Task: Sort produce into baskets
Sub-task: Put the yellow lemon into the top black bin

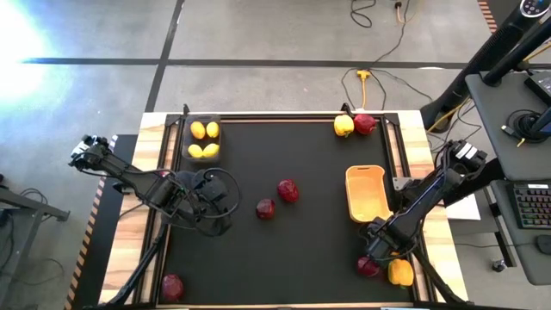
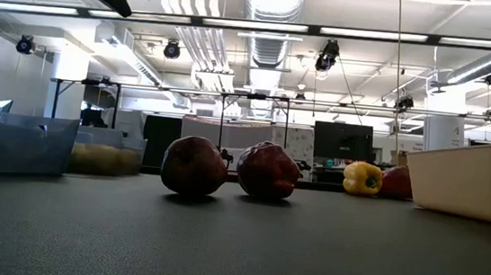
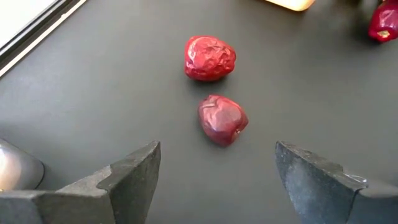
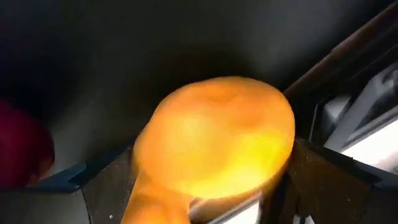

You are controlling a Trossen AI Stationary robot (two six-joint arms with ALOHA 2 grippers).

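Note:
My left gripper is open and empty above the mat, left of two dark red pieces that lie side by side. My right gripper is open at the near right corner. Its fingers stand on either side of an orange-yellow piece, with a dark red piece beside it. A black mesh basket holds several yellow pieces. The orange-tan basket holds nothing. My right gripper has the orange-yellow piece between its two fingers, and the piece fills the gap from side to side. I cannot tell whether the fingers touch it. The piece is beside the table's right rail.
A yellow pepper and a red piece lie at the far edge. Another dark red piece lies at the near left. A second mesh basket shows at the left in the low view. Wooden rails border the mat.

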